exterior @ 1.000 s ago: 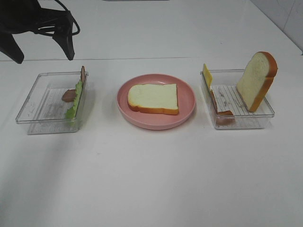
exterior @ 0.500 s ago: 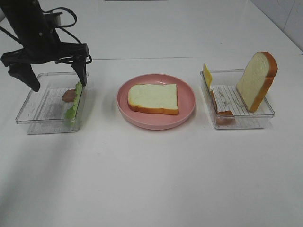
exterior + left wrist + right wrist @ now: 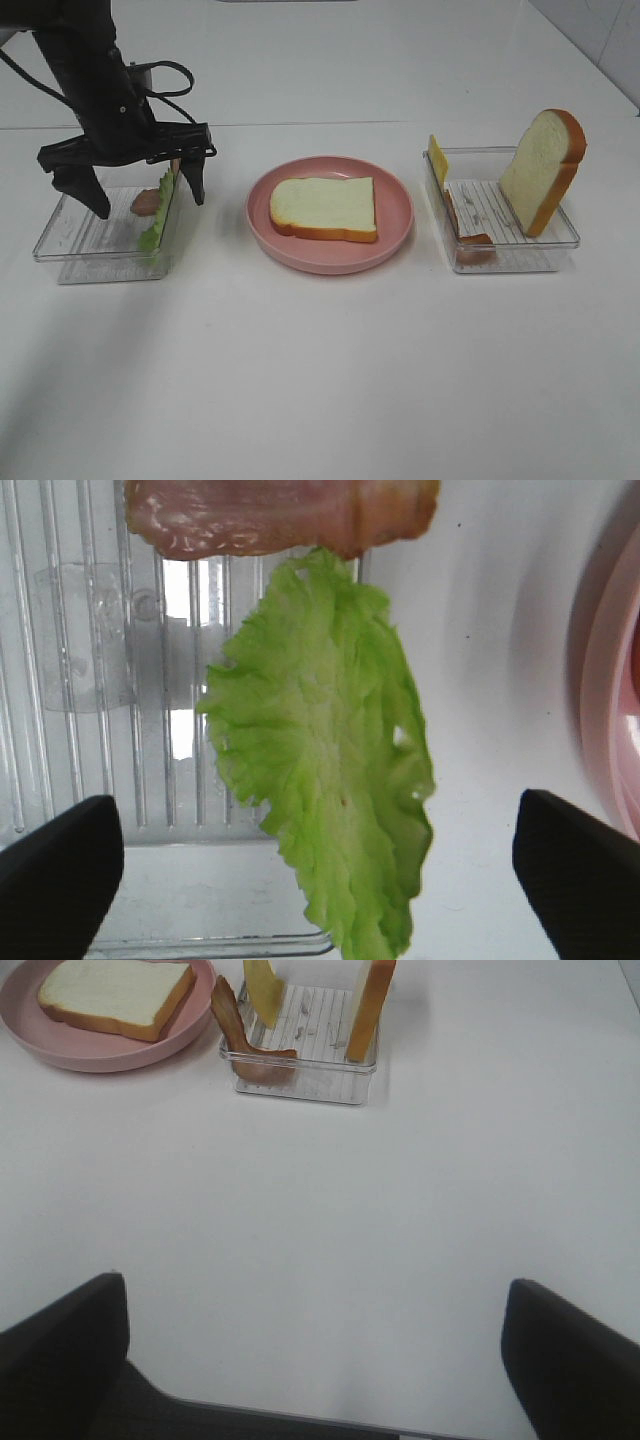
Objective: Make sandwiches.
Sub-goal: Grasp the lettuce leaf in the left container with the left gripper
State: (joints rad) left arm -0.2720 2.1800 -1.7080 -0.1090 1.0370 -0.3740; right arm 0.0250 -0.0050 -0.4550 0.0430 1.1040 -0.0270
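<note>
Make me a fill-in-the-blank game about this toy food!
The plate under the flat bread slice is ____.
The lettuce below the left hand is ____.
The left hand's jaws are wide ____.
The other bread slice stands in the tray on the ____.
Missing words: pink, green, open, right.

White bread slice (image 3: 323,207) lies flat on pink plate (image 3: 398,222), second slice (image 3: 541,170) stands upright, lettuce (image 3: 158,215) leans

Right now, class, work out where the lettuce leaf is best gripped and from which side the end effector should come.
Probably its upper edge, from above. The lettuce leaf stands on edge against the tray wall nearest the pink plate, so only the top is free; the open left end effector straddles its thin faces.
</note>
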